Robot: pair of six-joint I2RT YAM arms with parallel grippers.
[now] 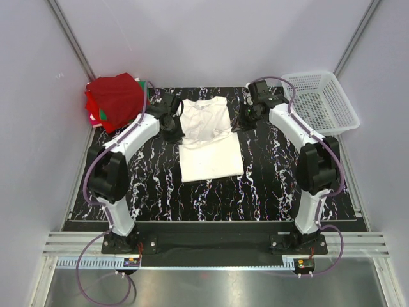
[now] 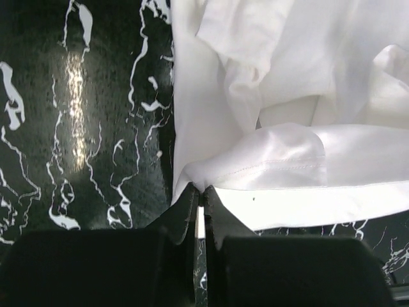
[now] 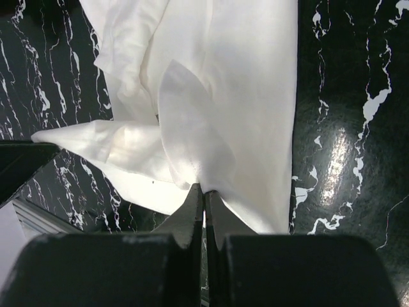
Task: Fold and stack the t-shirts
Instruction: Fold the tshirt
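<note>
The white t-shirt [image 1: 208, 137] lies in the middle of the black marbled table, its lower half flat and its upper half bunched and partly folded over. My left gripper [image 1: 174, 132] is at the shirt's left edge, shut on a pinch of white fabric [image 2: 275, 163] right at its fingertips [image 2: 201, 192]. On the shirt's right edge, my right gripper [image 1: 239, 123] is shut on a fold of the same t-shirt [image 3: 236, 77], the cloth rising from its tips [image 3: 204, 190]. A pile of folded red t-shirts with green showing [image 1: 115, 99] sits at the far left corner.
A white plastic mesh basket [image 1: 323, 102] stands at the far right, on the dark table [image 1: 160, 185]. Grey walls close in on three sides. The arm bases are bolted along the near edge.
</note>
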